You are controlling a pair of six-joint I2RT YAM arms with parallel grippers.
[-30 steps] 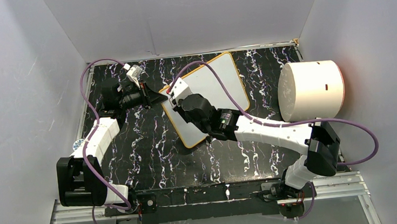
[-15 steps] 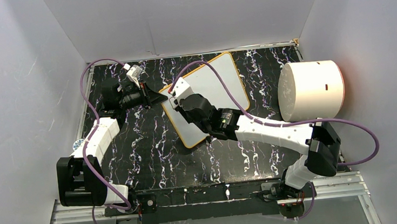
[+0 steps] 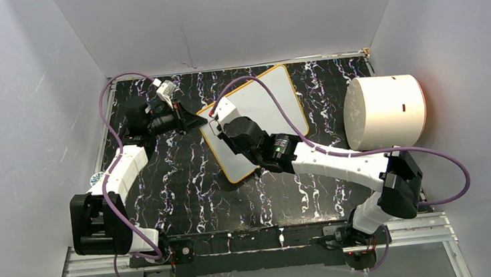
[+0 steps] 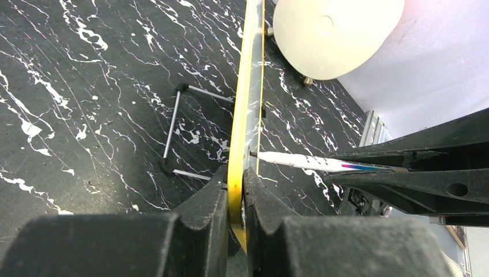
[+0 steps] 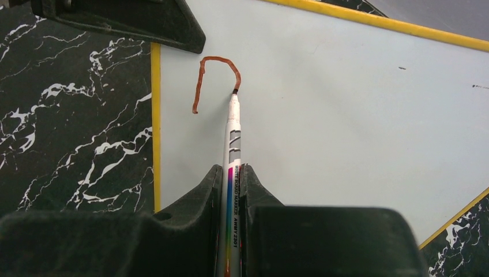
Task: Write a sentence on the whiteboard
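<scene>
A big white cylinder [image 3: 385, 111] rests on a black tabletop [image 3: 187, 197] streaked with white veins, which spreads out beneath it and away to its left. One flat, round end of the cylinder [image 4: 337, 34] shows in the left wrist view, with a small ring mark at its middle. A short dark slot [image 3: 403, 106] sits on the cylinder's curved side. A pale grey wall [image 3: 464, 59] rises just beside the cylinder on its right, tinged reddish where the two are closest. A metal rail [image 3: 265, 238] runs well apart from the cylinder, along the tabletop's near edge.
</scene>
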